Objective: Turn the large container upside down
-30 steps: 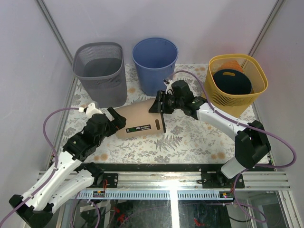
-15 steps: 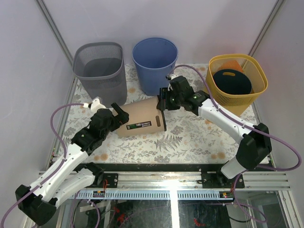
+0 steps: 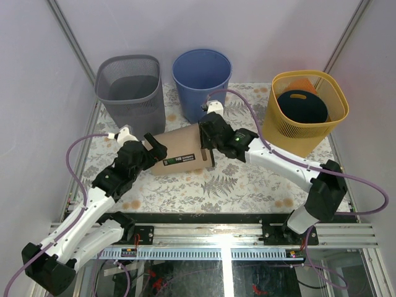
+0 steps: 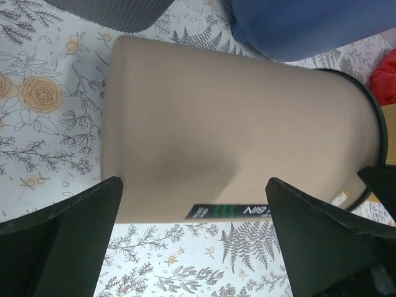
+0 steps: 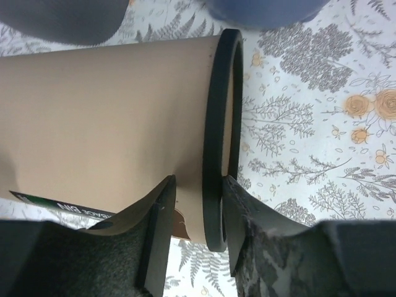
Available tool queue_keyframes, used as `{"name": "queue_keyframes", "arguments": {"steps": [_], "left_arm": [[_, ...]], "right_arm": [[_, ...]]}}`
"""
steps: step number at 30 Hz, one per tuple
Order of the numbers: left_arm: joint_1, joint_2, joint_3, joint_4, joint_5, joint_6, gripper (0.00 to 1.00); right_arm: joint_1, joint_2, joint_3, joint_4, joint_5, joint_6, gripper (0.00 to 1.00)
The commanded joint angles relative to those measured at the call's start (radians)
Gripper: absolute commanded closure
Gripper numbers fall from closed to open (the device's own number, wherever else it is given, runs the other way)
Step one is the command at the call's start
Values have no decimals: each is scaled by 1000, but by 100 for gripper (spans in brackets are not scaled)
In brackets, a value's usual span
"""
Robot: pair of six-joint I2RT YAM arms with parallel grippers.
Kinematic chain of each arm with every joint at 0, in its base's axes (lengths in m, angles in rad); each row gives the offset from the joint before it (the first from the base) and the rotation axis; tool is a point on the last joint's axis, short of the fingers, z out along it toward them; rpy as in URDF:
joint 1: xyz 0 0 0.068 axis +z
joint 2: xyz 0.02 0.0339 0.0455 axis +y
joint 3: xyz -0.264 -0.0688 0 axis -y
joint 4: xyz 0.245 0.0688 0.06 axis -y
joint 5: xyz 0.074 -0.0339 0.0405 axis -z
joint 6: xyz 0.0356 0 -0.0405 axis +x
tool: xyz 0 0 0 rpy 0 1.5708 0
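The large container [image 3: 179, 154] is a tan bin with a black rim [image 5: 216, 124], lying on its side on the floral tablecloth with its mouth to the right. My right gripper [image 3: 207, 147] straddles that rim. In the right wrist view [image 5: 198, 182] one finger touches the rim's mouth side, while the other lies over the tan wall [image 5: 105, 124] with a gap to the rim, so it is open. My left gripper [image 3: 153, 148] stands wide open at the container's closed base end. In the left wrist view [image 4: 193, 185] the tan side [image 4: 235, 136] lies just beyond its fingers.
A grey mesh bin [image 3: 131, 93] and a blue bin [image 3: 202, 77] stand upright right behind the container. A yellow basket [image 3: 291, 133] with a dark and an orange thing inside stands at the back right. Cables trail from both arms.
The container has barely moved. My right gripper turned at its rim and its jaws narrowed. My left arm reached forward to the base end.
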Motion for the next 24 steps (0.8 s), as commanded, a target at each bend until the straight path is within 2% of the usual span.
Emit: {"name": "queue_keyframes", "arguments": {"steps": [1, 4, 8, 11, 17, 19, 24], "left_arm": [[9, -19, 28, 20, 31, 41, 0], [10, -30, 30, 9, 48, 52, 0], [13, -48, 30, 0, 72, 66, 0], [12, -62, 29, -7, 78, 78, 0], [12, -91, 14, -16, 100, 109, 0], [12, -100, 14, -20, 103, 119, 0], [12, -123, 16, -34, 116, 132, 0]], "right_arm": [[37, 29, -10, 97, 237, 23, 62], [61, 37, -49, 163, 308, 26, 68], [85, 70, -71, 219, 388, 29, 69], [92, 95, -92, 254, 425, 50, 61], [105, 171, -112, 347, 502, 45, 57], [105, 199, -103, 361, 524, 42, 62], [106, 222, -112, 401, 556, 46, 85]]}}
